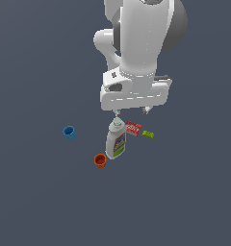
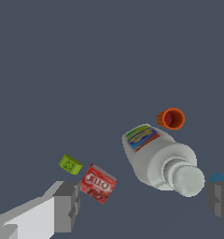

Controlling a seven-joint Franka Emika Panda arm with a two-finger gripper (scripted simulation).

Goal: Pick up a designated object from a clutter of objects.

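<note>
The designated object, a tiny bright-green flat block (image 1: 147, 134) (image 2: 70, 164), lies on the dark floor just to the exterior view's right of a red flat box (image 1: 133, 128) (image 2: 99, 183) with white lettering. A white bottle (image 1: 116, 141) (image 2: 156, 156) with a colourful label stands upright beside the red box. My gripper (image 1: 131, 112) (image 2: 143, 205) hangs above this clutter, open wide, with nothing between its fingers (image 2: 65, 207). It is apart from every object.
An orange cup (image 1: 100, 160) (image 2: 171, 118) stands near the bottle's base. A blue cup (image 1: 69, 132) (image 2: 220, 178) stands alone toward the exterior view's left, partly hidden behind one finger in the wrist view. The floor is plain dark grey.
</note>
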